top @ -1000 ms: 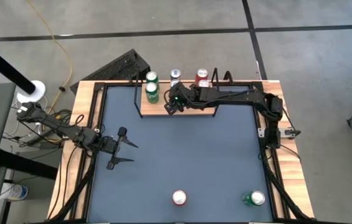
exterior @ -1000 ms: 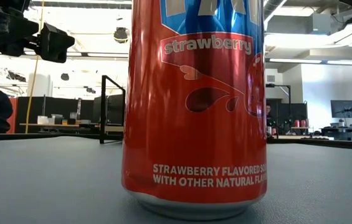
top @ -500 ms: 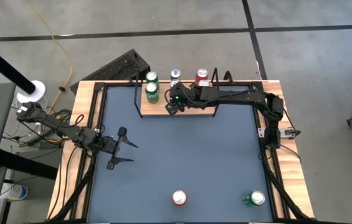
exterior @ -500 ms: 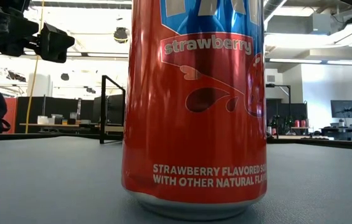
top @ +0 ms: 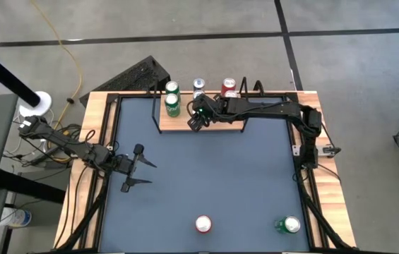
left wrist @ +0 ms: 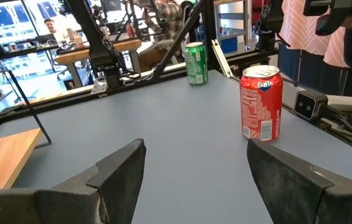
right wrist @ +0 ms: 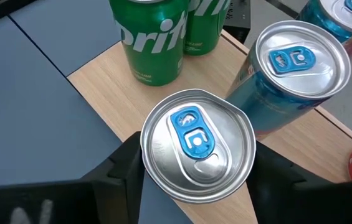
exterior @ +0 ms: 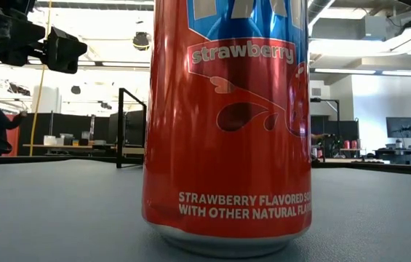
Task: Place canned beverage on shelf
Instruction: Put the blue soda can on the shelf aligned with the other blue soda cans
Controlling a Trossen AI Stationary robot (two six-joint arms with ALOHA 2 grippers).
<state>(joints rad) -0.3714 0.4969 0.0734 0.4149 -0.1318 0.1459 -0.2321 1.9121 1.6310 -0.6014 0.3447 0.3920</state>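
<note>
While the left claw (top: 140,168) waits spread at 9 o'clock on the surface (top: 213,169), we see the right claw (right wrist: 194,186) flanking 1 blue-tabbed can (right wrist: 197,144) standing on the shelf (right wrist: 132,102) at 12 o'clock; whether it pinches, we cannot tell.

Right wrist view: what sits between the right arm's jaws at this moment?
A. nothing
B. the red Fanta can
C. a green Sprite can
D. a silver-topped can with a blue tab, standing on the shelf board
D: the right gripper has its jaws on either side of the silver-topped can, upright on the shelf, with the green Sprite cans behind it.
</note>
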